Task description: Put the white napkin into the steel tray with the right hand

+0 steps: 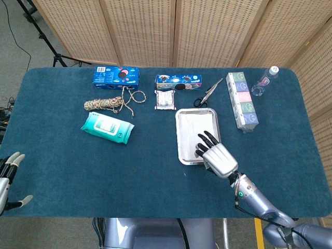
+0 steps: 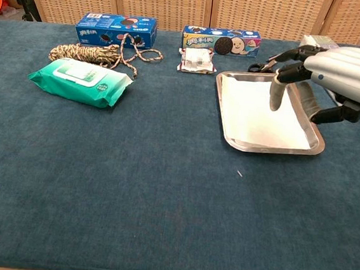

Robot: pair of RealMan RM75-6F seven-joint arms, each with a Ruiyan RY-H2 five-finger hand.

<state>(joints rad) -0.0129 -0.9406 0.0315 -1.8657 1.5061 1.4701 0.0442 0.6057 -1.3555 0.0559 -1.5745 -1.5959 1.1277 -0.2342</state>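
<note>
The steel tray lies right of the table's middle, and the white napkin is spread flat inside it. My right hand hovers over the tray's near right part, fingers apart and pointing forward and left, holding nothing. The chest view shows the same hand raised above the tray, its fingertips clear of the napkin. My left hand sits off the table's near left corner, fingers spread and empty.
Two blue cookie boxes stand along the back. A coiled rope, a green wipes pack, a small packet, scissors, a tissue multipack and a water bottle surround the tray.
</note>
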